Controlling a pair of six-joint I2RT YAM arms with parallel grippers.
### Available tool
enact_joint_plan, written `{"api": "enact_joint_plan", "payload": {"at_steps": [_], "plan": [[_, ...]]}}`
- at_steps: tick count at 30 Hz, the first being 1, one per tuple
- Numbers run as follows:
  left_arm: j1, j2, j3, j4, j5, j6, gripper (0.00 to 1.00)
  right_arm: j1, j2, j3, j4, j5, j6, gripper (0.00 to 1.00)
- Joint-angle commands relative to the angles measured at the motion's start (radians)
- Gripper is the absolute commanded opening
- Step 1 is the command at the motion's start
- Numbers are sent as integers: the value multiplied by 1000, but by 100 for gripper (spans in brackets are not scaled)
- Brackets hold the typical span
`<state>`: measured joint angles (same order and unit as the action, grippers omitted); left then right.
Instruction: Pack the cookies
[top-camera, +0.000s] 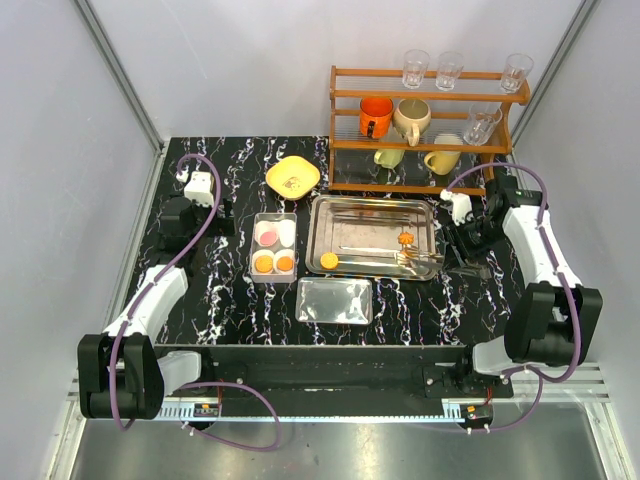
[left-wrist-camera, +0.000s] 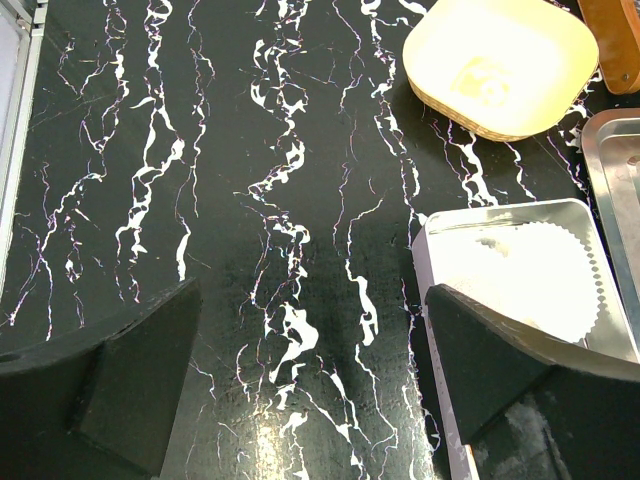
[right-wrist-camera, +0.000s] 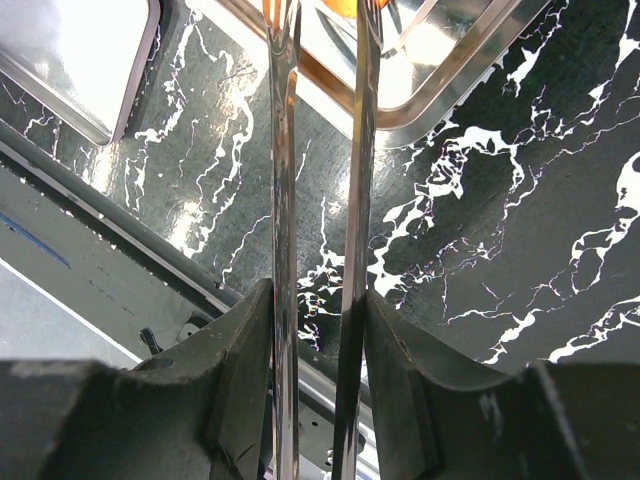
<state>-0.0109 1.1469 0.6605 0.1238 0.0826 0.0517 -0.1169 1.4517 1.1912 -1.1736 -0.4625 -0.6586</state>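
Note:
Two orange cookies lie in the steel tray (top-camera: 322, 215): a round one (top-camera: 330, 260) at its front left and a flower-edged one (top-camera: 405, 238) at its right. The small tin (top-camera: 274, 278) holds a pink cookie (top-camera: 265, 235), two orange cookies (top-camera: 264, 263) and a white paper cup (top-camera: 287, 232). My right gripper (top-camera: 462, 245) is part open around metal tongs (top-camera: 400, 257), whose arms (right-wrist-camera: 284, 150) reach over the tray rim (right-wrist-camera: 440, 100) towards an orange cookie (right-wrist-camera: 340, 5). My left gripper (left-wrist-camera: 310, 370) is open and empty over bare table, just left of the tin (left-wrist-camera: 432, 250).
The tin's flat lid (top-camera: 334, 300) lies in front of the tray. A yellow bowl (top-camera: 293, 176) sits behind the tin. A wooden rack (top-camera: 425, 130) with mugs and glasses stands at the back right.

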Motion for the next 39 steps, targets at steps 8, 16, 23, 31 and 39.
{"api": "enact_joint_plan", "payload": {"at_steps": [8, 16, 23, 31, 39], "plan": [[6, -21, -2, 62, -3, 8, 99, -4, -67, 21, 17, -13, -4, 43], [6, -19, 1, 62, -1, 7, 99, -4, -94, 36, 22, -30, 2, 41], [6, -22, 1, 60, -4, 8, 99, -4, -109, 39, 34, -8, 8, 40], [6, -22, -1, 60, -3, 10, 99, -4, -109, 18, 58, 16, 20, 44], [6, -23, -2, 62, -7, 13, 99, -6, -91, 11, 72, 15, 27, 46]]}}
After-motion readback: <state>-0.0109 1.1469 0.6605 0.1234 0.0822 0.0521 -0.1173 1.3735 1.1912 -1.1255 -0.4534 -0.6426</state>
